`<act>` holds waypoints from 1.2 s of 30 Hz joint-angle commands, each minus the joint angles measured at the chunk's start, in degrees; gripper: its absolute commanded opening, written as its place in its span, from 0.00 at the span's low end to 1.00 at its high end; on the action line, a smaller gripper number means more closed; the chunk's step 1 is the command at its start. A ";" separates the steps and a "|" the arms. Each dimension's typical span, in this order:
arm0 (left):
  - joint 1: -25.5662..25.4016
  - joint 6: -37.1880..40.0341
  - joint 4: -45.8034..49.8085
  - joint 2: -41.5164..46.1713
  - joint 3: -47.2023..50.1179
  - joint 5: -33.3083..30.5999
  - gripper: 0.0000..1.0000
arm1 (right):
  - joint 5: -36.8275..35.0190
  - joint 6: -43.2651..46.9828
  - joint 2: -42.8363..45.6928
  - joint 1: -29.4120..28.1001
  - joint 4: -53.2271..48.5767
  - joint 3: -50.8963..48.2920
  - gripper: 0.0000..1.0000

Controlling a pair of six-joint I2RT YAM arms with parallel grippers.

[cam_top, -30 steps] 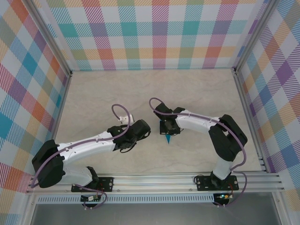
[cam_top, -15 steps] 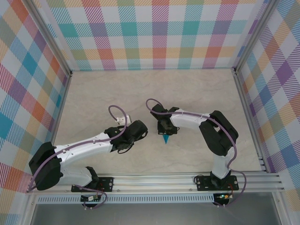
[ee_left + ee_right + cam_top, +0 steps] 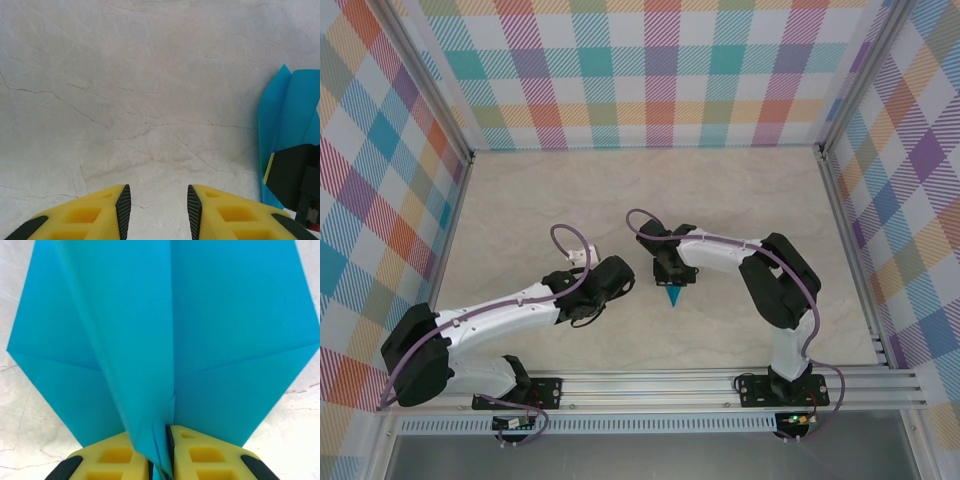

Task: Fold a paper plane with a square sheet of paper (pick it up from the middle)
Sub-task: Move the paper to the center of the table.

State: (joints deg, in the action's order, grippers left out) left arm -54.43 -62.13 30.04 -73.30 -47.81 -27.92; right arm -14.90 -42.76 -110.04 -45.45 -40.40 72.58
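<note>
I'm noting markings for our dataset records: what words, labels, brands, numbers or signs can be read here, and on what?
None can be read. The paper plane is plain blue; the table and checked walls bear only patterns; the small boards at the near edge are too small to read.

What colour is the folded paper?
The paper plane is plain teal-blue; the right wrist view shows it best.

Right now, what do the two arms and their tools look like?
The left arm and right arm have white links, black joints and a looping purple cable each. The left tool and right tool have chunky yellow fingers with recessed pockets and black inner pads.
</note>
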 commanded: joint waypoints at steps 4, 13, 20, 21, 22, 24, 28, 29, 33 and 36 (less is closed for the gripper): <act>0.73 0.25 1.71 2.37 0.63 -0.55 0.37 | -2.06 0.58 1.90 -0.34 0.71 -0.66 0.26; 0.73 0.34 1.17 2.44 0.84 -0.24 0.38 | -2.98 1.72 0.86 -0.35 0.75 0.60 0.35; 0.69 0.50 1.76 2.73 0.70 -0.29 0.38 | -2.26 1.76 -2.53 0.10 0.94 2.19 0.34; 0.73 0.52 1.87 2.85 0.81 -0.42 0.38 | -1.56 1.64 -2.78 0.10 1.61 1.90 0.30; 0.69 0.47 1.92 2.84 0.89 -0.55 0.38 | -0.73 1.57 -2.97 0.10 2.38 1.41 0.27; 0.72 0.43 1.86 2.86 0.97 -0.54 0.38 | -0.13 1.18 -3.60 0.12 2.69 1.40 0.26; 0.82 0.56 1.77 2.80 0.92 -0.31 0.38 | 0.00 1.25 -4.14 0.15 2.10 2.80 0.26; 0.82 0.52 1.87 2.83 0.96 -0.37 0.38 | -0.11 1.36 -3.92 0.14 1.92 3.05 0.26; 0.82 0.79 2.12 3.36 0.93 -0.54 0.38 | -0.75 1.89 -2.20 0.27 0.79 3.84 0.29; 0.82 1.20 2.41 3.52 0.90 -0.85 0.38 | -0.73 2.32 0.36 0.28 0.04 3.80 0.31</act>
State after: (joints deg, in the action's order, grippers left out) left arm -54.41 -61.89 30.22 -71.26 -47.44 -27.94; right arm -15.99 -41.12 -112.03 -45.39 -38.48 74.91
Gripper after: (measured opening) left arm 0.376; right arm 0.311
